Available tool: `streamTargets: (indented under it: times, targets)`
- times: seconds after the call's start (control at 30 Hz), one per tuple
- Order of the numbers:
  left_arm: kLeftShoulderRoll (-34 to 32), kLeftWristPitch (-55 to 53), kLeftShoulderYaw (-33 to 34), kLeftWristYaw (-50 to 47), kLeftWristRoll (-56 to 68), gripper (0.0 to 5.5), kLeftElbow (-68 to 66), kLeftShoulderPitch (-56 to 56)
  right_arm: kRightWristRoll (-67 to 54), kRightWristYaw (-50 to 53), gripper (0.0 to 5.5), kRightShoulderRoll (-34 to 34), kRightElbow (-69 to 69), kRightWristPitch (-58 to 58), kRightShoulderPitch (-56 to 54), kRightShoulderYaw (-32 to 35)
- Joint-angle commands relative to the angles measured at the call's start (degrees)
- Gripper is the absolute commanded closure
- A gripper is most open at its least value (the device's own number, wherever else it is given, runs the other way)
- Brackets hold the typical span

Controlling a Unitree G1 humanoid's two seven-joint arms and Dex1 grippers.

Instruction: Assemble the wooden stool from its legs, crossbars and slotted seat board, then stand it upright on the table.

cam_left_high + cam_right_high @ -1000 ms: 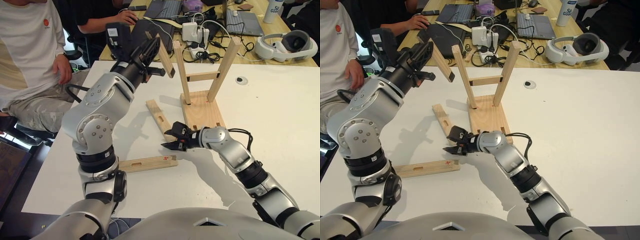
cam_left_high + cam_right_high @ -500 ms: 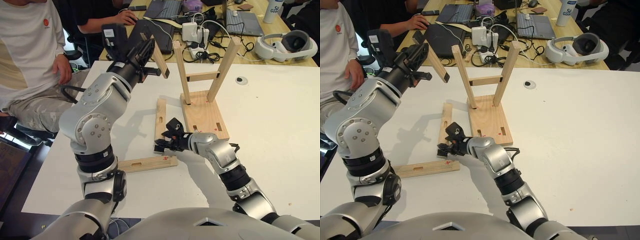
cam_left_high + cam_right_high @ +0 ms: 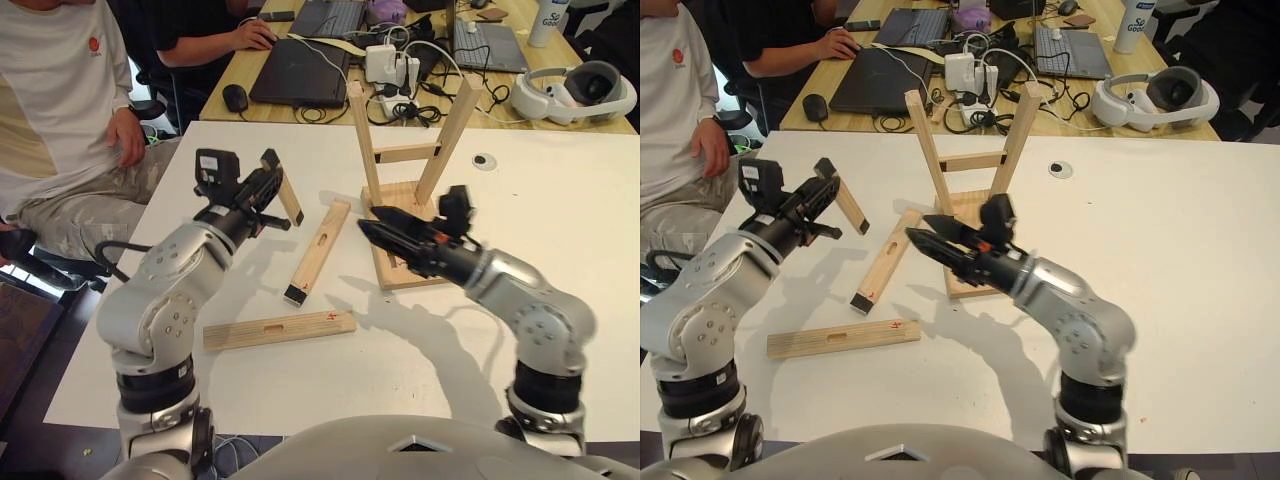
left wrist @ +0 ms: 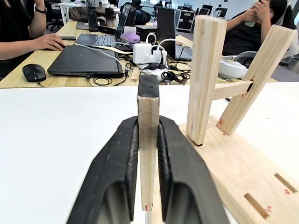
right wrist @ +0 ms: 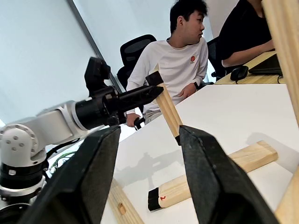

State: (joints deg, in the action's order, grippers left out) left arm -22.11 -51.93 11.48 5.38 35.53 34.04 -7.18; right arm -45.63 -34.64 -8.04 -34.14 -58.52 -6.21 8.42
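Lifted off the tabletop since 0.5 seconds ago, the right gripper (image 3: 372,220) hovers with its 2 fingers spread at the edge of the slotted seat board (image 3: 400,199). The board lies on the white table (image 3: 560,200) with 2 upright legs (image 3: 362,140) standing on it. The left gripper (image 3: 272,198) has dropped lower, pinching a short crossbar (image 4: 148,154). A slanted leg (image 3: 318,248) lies beside the board, and a second leg (image 3: 278,328) lies nearer the robot.

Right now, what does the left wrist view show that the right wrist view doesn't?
Left wrist view: the slotted seat board and the crossbar above it. Right wrist view: the right gripper, open, and a loose leg lying flat. Both: the bar clamped in the left gripper, and an upright leg.
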Motion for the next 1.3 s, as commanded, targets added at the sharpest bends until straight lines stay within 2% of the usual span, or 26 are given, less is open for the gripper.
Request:
streamTargets:
  times: [0.03, 0.2, 0.4, 0.67, 1.3]
  targets:
    - [2.3, 3.0, -1.3, 0.5, -1.1, 5.10, 1.3, 3.1, -7.9, 6.9, 3.18, 0.5, 0.3, -1.5, -0.2, 7.7]
    - [6.1, 6.8, -5.0, -0.3, -3.4, 5.10, -0.2, 2.1, -9.4, 17.3, 3.18, 4.0, 2.4, 1.5, -1.1, 8.3]
    - [8.2, 10.4, -10.5, 0.6, -8.0, 5.10, -3.5, 2.7, -9.4, 23.7, 3.18, 4.9, 5.0, 4.8, -3.3, 7.6]
    - [7.4, 15.7, -14.2, 3.2, -14.6, 5.10, -9.4, 2.4, -11.0, 26.7, 3.18, 4.5, 6.4, 7.0, -4.9, 6.7]
    - [9.5, 19.3, -14.4, 4.2, -20.0, 5.10, -12.2, 3.2, -12.6, 27.7, 3.18, 1.7, 8.0, 8.8, -5.8, 5.1]
